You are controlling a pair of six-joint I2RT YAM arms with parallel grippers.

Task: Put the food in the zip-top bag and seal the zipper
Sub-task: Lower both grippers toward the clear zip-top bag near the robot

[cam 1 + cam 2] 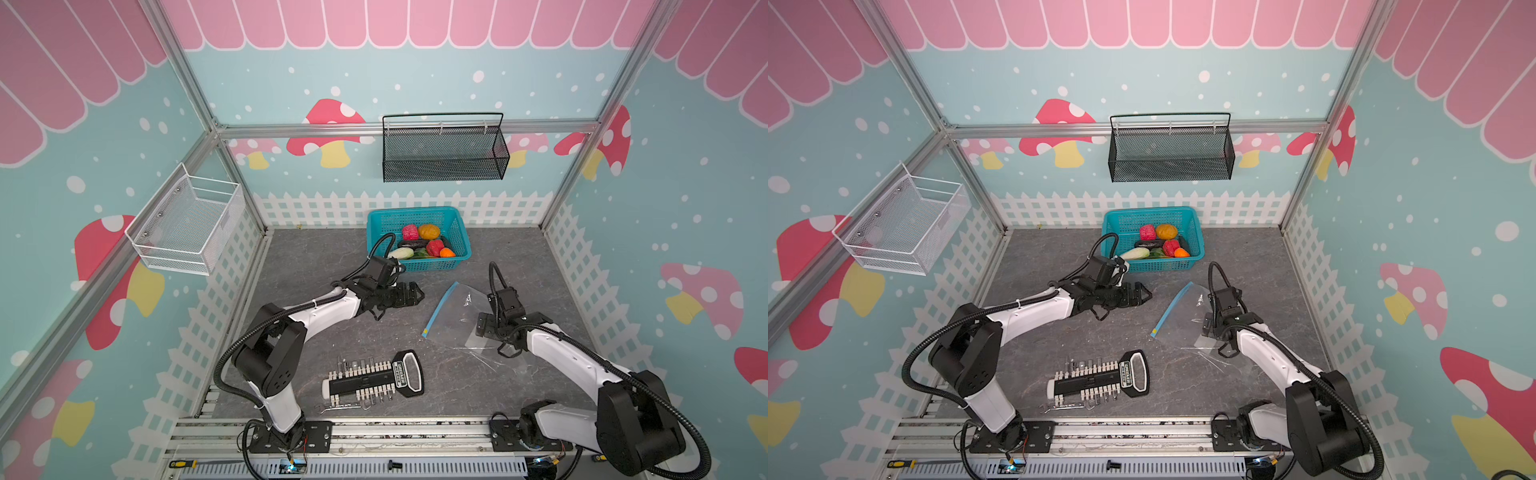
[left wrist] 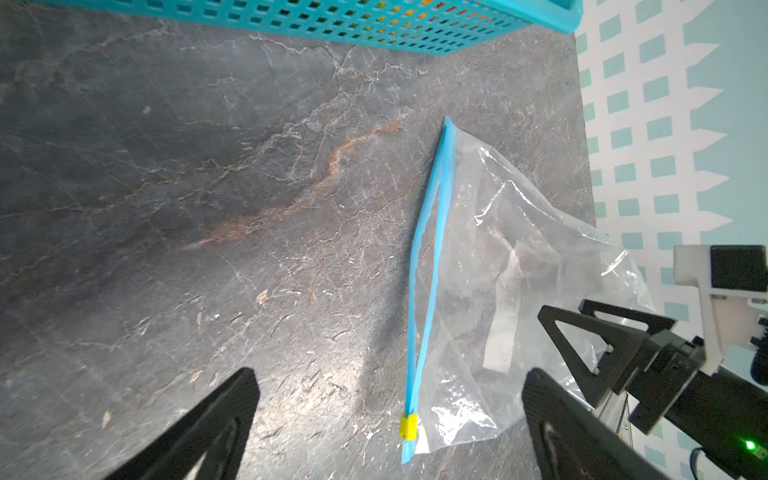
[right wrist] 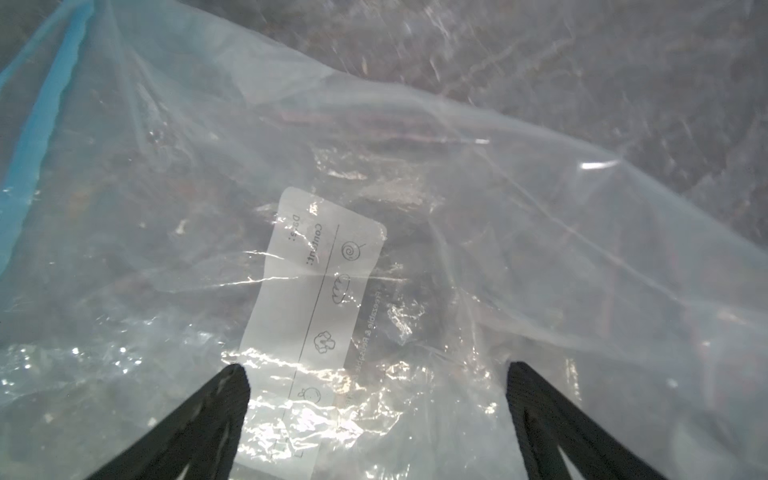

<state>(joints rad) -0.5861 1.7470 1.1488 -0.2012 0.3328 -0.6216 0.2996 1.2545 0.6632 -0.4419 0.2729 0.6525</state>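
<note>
Your fingers point(image 3: 220, 411) stand wide apart over the clear bag point(image 3: 478, 199), one tip at the label's point(image 3: 316, 286) edge, the other well beside it. Far from the label runs the blue zipper point(image 3: 43, 129); the dark surface point(image 3: 623, 62) shows past the bag.

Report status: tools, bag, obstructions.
Left tool open, empty, beside teal basket. Right tool open over zip-top bag, no grip. Bag empty, zipper parted; food in basket. Socket rack lies clear of bag.

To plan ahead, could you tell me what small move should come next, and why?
Probably the right gripper should lower and close on the zip-top bag: its jaws hang open above the label, the bag lies empty, and the food sits in the basket.
</note>
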